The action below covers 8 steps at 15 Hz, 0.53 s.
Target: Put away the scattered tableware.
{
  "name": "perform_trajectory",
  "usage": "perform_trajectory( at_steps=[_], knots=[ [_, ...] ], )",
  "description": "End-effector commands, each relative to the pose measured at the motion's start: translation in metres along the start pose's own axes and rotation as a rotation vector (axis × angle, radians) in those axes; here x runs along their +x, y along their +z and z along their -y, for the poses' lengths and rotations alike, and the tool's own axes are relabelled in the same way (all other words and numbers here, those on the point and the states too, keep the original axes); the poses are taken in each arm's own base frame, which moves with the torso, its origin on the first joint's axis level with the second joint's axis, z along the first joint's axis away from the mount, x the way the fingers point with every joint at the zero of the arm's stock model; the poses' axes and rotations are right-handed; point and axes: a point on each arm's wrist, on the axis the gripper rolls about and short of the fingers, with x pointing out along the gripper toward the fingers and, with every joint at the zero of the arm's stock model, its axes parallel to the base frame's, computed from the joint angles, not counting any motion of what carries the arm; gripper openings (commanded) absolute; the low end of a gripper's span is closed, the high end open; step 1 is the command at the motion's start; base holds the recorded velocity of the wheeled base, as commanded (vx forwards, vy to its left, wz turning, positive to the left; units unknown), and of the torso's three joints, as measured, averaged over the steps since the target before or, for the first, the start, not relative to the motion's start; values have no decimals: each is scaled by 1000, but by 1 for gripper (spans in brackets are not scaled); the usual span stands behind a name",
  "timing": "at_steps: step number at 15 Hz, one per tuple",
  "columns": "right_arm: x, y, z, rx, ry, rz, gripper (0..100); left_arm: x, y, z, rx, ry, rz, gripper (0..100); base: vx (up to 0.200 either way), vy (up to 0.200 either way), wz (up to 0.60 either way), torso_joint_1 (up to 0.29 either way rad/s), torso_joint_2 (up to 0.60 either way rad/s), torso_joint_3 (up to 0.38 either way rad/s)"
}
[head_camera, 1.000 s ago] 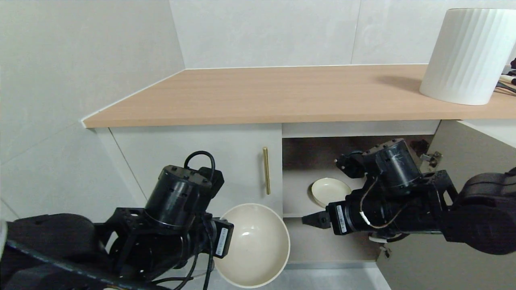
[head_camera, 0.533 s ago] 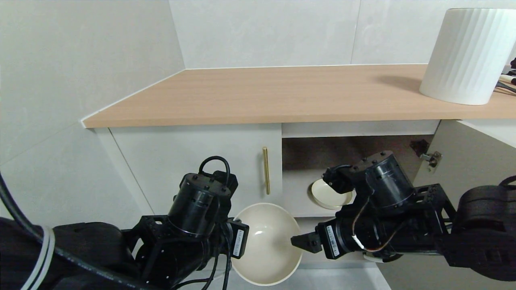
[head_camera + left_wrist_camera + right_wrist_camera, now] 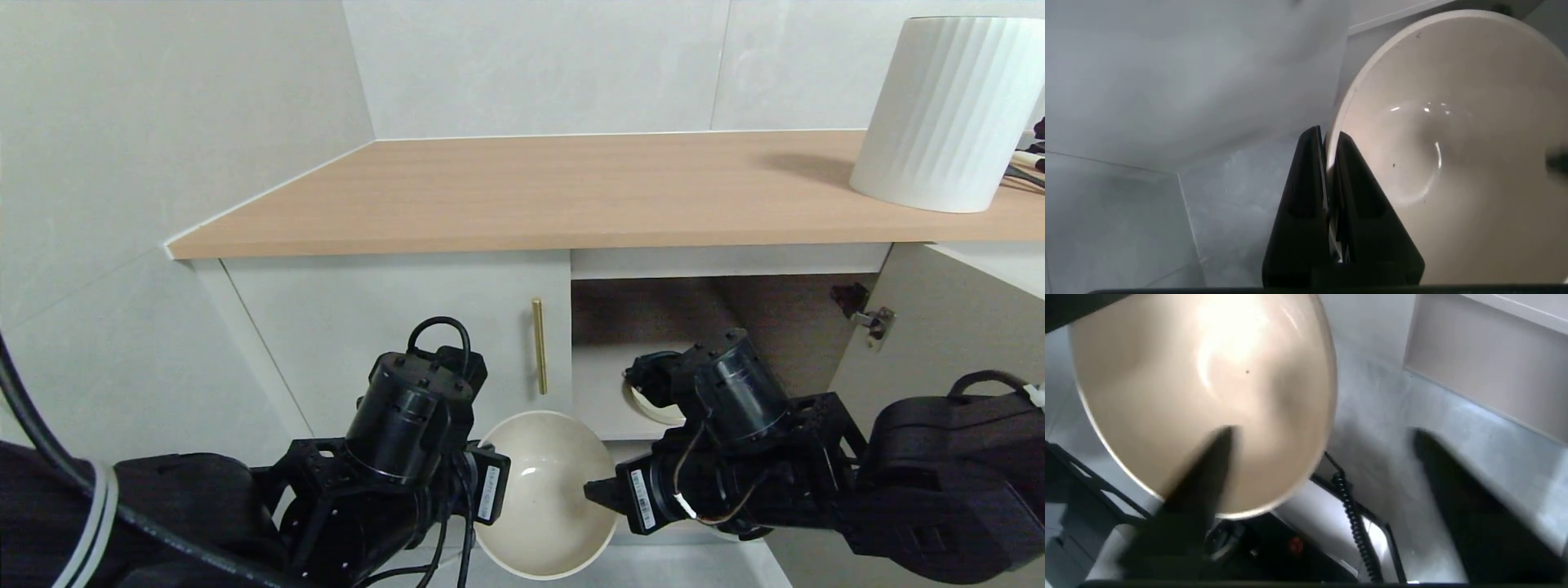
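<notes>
Left gripper (image 3: pixel 1328 155) is clamped on the rim of the large cream round glazed bowl (image 3: pixel 545 498), one finger inside the rim and one outside. The bowl hangs just right of that gripper, tilted with its opening facing up, low in front of the cabinet. Up and behind the left gripper is the closed white cabinet door (image 3: pixel 392 318) with a brass bar handle (image 3: pixel 539 345). Right gripper (image 3: pixel 1323 441) has jaws wide apart, holding nothing. It sits just right of the bowl with one fingertip at the rim; can't tell if they touch. Behind it, on the open compartment's shelf (image 3: pixel 596 392), is a small cream round dish (image 3: pixel 645 406), partly hidden by the right arm. The light wooden countertop (image 3: pixel 571 188) is above both grippers, with a white ribbed cylindrical container (image 3: pixel 947 114) on it, up and right of the right gripper.
</notes>
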Motion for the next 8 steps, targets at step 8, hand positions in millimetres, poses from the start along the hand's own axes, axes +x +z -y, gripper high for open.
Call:
perform_trajectory(
  at_steps=[8],
  knots=[
    [7,-3,-3,-2,1,-15,0,0,-1,1,5,-3,-4,0,0,0,0,0,0,0]
  ],
)
